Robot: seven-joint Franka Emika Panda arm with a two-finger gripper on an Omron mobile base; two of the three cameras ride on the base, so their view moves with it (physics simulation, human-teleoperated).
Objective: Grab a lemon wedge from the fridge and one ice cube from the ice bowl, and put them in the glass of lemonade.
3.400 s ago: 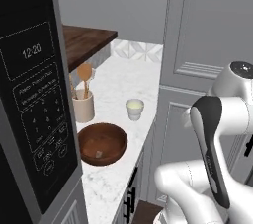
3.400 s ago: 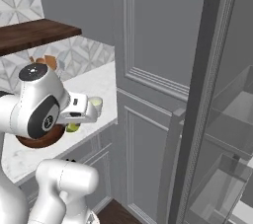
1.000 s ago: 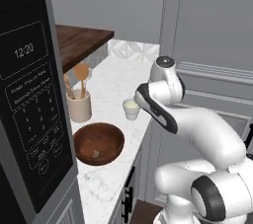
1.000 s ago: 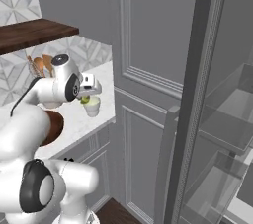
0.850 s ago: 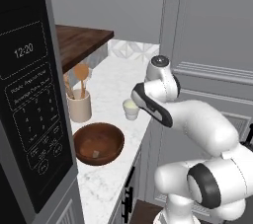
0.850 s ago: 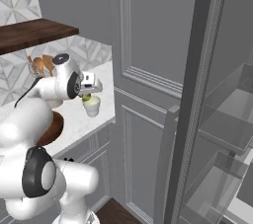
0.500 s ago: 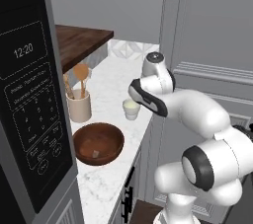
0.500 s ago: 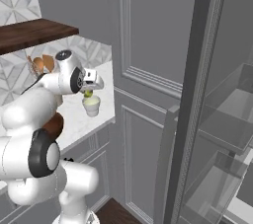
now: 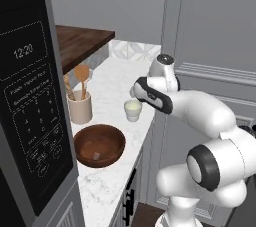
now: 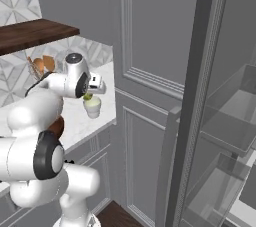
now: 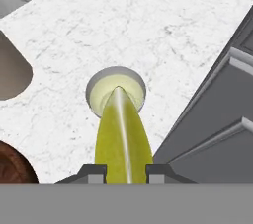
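Hand view looks straight down the fingers (image 11: 121, 170), which are closed narrowly on a yellow-green lemon wedge (image 11: 122, 136); the wedge's tip hangs directly over the glass of lemonade (image 11: 116, 91), a small pale cup with yellowish contents. The glass stands on a white marbled tabletop (image 11: 163, 35), close to the tabletop's edge where grey panelled cabinet fronts begin.

From the left base view, the tabletop runs away toward a patterned tile backsplash (image 9: 134, 49), with a dark wooden shelf (image 9: 82, 41) above it. A black microwave (image 9: 30, 106) with a lit keypad fills the near left side. Beside it sits a cream utensil crock (image 9: 80, 107) holding wooden spoons, and nearer the front lies the ice bowl (image 9: 99, 144), wide and reddish-brown; I can make out a small pale cube inside it. The glass of lemonade stands between the bowl and the arm, apart from both bowl and crock.

In the right base view the white arm bends over the tabletop with the hand above the glass. To the right stands tall grey panelling, and the fridge (image 10: 225, 121) is open, its door edge and clear inner shelves visible.
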